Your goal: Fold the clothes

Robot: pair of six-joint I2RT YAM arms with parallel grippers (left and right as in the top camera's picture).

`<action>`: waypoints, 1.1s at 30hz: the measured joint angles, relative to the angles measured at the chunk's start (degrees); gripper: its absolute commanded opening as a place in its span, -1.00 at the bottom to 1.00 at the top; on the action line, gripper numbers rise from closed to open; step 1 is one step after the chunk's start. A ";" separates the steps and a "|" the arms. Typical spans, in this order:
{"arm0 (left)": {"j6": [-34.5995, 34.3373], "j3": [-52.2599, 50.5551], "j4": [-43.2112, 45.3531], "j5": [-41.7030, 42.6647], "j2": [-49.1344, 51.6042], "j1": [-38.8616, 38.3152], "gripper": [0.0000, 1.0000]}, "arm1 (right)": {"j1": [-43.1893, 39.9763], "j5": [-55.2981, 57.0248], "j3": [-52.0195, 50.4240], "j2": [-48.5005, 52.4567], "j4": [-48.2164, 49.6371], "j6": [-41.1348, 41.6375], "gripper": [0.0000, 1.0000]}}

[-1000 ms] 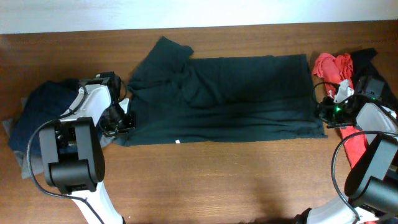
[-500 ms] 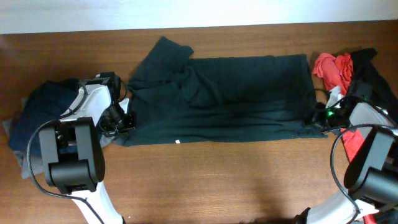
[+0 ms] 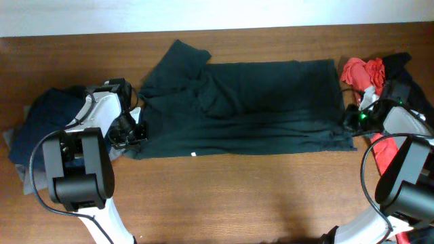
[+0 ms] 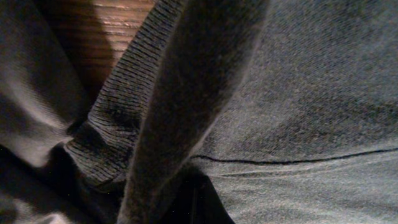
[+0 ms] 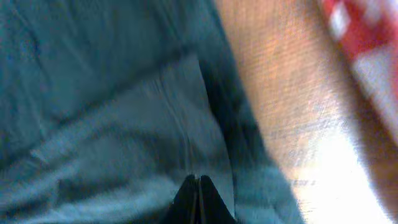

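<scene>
The dark green shirt is lying spread flat across the middle of the wooden worktop, reaching from left of centre almost to the right side of the overhead frame. One sleeve is pointing toward the upper left, and a small white tag is showing at the shirt's lower edge.

The left end effector is sitting at the shirt's left edge, low against the cloth. It is closed. In the left wrist view, dark fabric is filling nearly the whole frame and a ribbed band is bunching up toward the lower left. The fingers themselves are hiding behind the cloth, so I cannot tell whether any fabric is caught between them. A patch of worktop is showing at the upper left of that view.

The right end effector is sitting at the shirt's right edge, near its lower right corner. In the right wrist view its tips are pressing together at the bottom of the frame, just above a folded seam of the shirt, with bare worktop to the right.

A navy blue piece is lying heaped at the left of the overhead frame, beside the left arm. A red shirt is lying crumpled at the upper right, just beyond the green shirt's corner, and a black garment is lying against it. The red cloth is also appearing blurred at the upper right of the right wrist view.
</scene>
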 measured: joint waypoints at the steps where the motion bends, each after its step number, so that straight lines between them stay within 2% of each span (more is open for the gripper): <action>1: 0.02 0.00 0.00 0.02 0.00 0.00 -0.99 | -0.13 -0.02 0.52 0.00 0.44 0.00 -0.92; 7: 0.00 0.00 0.00 0.00 0.00 0.00 -0.99 | -1.20 0.33 1.95 -0.02 1.62 0.02 -0.91; 8: 0.02 0.00 0.00 0.00 0.00 -0.02 -0.99 | -1.36 0.66 1.97 -0.02 1.25 0.02 -0.84; 10: 0.02 0.00 0.00 0.02 0.00 -0.02 -0.99 | -1.44 1.18 1.99 -0.02 0.00 0.37 -0.52; 12: 0.02 0.00 0.00 0.02 0.00 -0.02 -0.99 | -1.46 1.46 1.99 0.00 -1.86 0.07 -0.29; 15: 0.02 0.00 0.00 0.02 0.00 -0.02 -0.99 | -1.38 1.73 1.97 0.00 -3.15 0.00 -0.22; 20: 0.02 0.00 0.00 0.02 0.00 0.00 -0.99 | -0.85 1.77 1.66 0.52 -3.06 -0.07 -0.32; 29: 0.00 0.00 0.02 0.02 0.00 0.00 -0.99 | -0.59 1.95 0.83 1.77 -2.23 0.02 -0.33; 30: 0.02 0.00 0.02 0.02 0.00 0.00 -0.99 | -0.59 1.92 0.66 1.81 -1.77 0.02 -0.36; 33: 0.00 0.00 0.02 0.02 0.00 0.00 -0.99 | -0.59 1.92 0.11 1.86 -0.83 -0.26 -0.67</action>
